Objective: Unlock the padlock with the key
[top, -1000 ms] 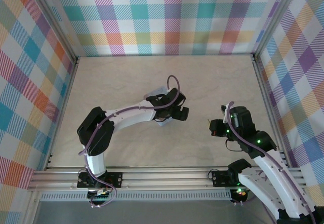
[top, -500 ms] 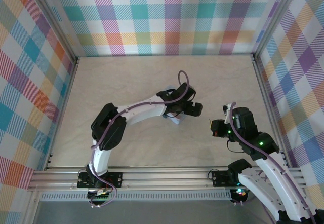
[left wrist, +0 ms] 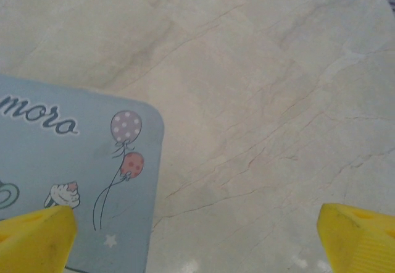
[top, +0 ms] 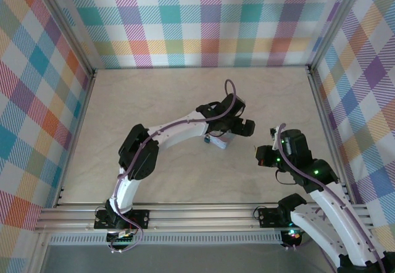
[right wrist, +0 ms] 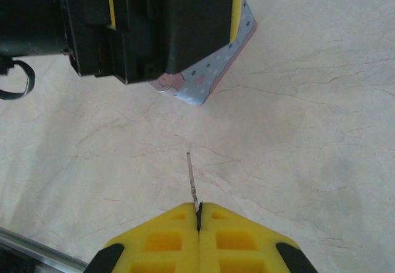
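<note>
My right gripper (right wrist: 199, 214) is shut on the key (right wrist: 192, 177), a thin grey sliver sticking forward from its yellow fingertips well above the table. Seen from above, the right gripper (top: 262, 155) sits right of centre. My left gripper (left wrist: 197, 236) is open, its yellow fingertips (left wrist: 37, 239) wide apart with bare table between them. It hovers over a corner of the pale blue tin (left wrist: 62, 162). The left gripper (top: 237, 128) reaches right, just ahead of the key. The padlock shows at the tin's left edge from above.
The pale blue tin (right wrist: 210, 78) pokes out from under the black left gripper body (right wrist: 148, 26), close ahead of the key tip. Plaid walls (top: 197, 20) enclose the marbled table (top: 142, 100), and an aluminium rail (top: 185, 214) runs along the near edge.
The left arm has swung to the right, toward the right gripper, and the tin beneath it shows further right too. The right arm has stayed put with the key.
</note>
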You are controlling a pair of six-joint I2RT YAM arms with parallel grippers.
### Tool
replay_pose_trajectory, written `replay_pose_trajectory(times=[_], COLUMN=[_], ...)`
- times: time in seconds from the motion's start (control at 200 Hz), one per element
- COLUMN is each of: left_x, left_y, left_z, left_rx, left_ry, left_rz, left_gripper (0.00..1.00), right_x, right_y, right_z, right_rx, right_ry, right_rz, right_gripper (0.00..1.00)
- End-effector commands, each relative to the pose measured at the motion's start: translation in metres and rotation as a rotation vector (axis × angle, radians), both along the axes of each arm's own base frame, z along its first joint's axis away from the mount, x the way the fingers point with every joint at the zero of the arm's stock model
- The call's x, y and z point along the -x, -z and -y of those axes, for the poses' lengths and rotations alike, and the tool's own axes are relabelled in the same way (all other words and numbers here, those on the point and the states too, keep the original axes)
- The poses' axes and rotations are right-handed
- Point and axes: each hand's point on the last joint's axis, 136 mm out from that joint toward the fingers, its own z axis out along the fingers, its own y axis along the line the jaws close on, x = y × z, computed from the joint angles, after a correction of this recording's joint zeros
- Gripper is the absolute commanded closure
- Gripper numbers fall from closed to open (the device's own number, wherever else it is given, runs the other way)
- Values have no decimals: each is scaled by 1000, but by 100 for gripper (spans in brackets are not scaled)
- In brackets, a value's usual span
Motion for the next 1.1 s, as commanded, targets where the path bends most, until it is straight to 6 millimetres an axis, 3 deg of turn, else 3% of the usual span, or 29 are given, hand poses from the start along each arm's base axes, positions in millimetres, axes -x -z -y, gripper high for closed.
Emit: replay_pose_trajectory(times=[0.0, 0.1, 0.27, 0.625, 0.7, 0.845, 1.095], left_x=[-10, -15, -16, -14, -14, -5, 12], left_y=[-62, -84, -98, -98, -100, -82, -66], left_z=[-13, -28, -71, -158, -169, -188, -198], left_rx=[76, 99, 108, 140, 184, 223, 262], left_ry=[7, -1, -51, -186, -224, -257, -253], left_rz=[85, 135, 210, 218, 233, 216, 236], left_gripper=[0, 0, 0, 0, 0, 0, 0], right_x=[-2, -3, -9, -20, -23, -29, -49], right_y=[-2, 2, 4, 13, 11, 2, -18], right_z=[-5, -8, -20, -41, -50, -69, -96], right_rx=[-22, -38, -82, -159, -188, -266, -362], right_ry=[-17, -22, -46, -86, -120, -193, -287], right_rz=[14, 2, -24, -68, -71, -58, -26], right_gripper=[100, 100, 100, 100, 100, 100, 100])
